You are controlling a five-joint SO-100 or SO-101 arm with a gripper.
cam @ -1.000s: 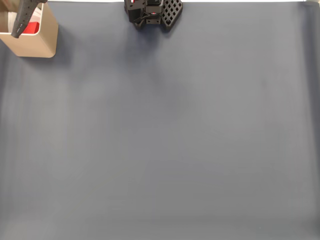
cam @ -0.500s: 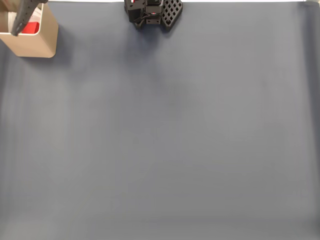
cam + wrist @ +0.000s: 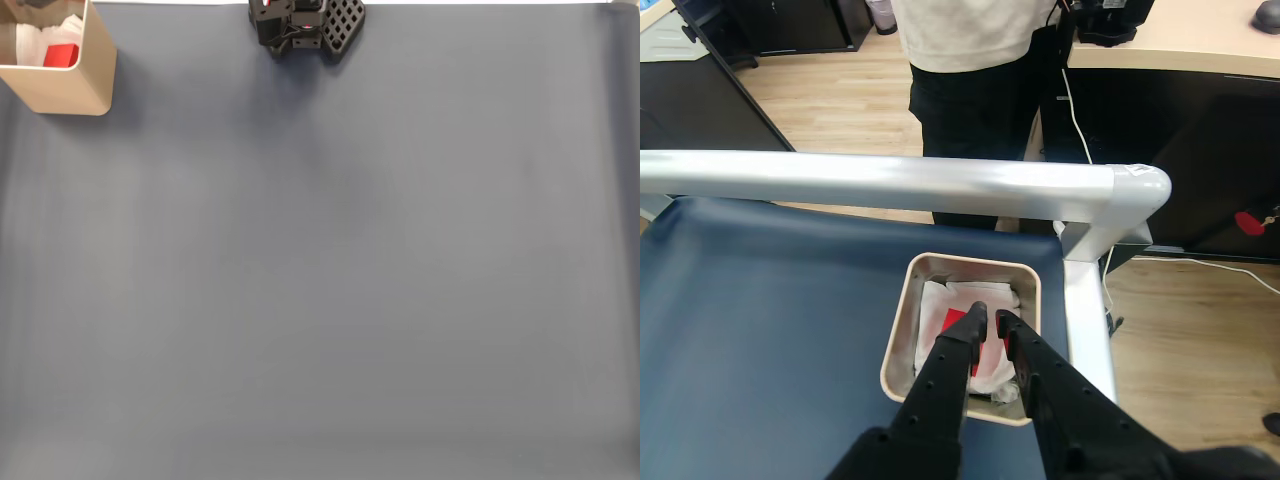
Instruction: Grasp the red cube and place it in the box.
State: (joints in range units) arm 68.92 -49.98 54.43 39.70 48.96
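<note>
In the fixed view the box [image 3: 62, 82] stands at the far left corner of the table [image 3: 330, 270], which is covered in dark blue-grey; the red cube [image 3: 61, 55] lies inside it on white padding [image 3: 30, 45]; the arm's black base [image 3: 300, 25] sits at the middle of the table's top edge, well apart from the box. In the wrist view the hand [image 3: 990, 318] hangs above the box [image 3: 902, 330], its two black fingers close together with a narrow gap between the tips and nothing held between them; the red cube [image 3: 954, 321] shows just left of the fingertips, lying on the white padding [image 3: 940, 300] in the box; a silver rail [image 3: 890, 185] runs along the table's edge beyond the box; behind it a person [image 3: 975, 70] stands on a wooden floor [image 3: 840, 90].
</note>
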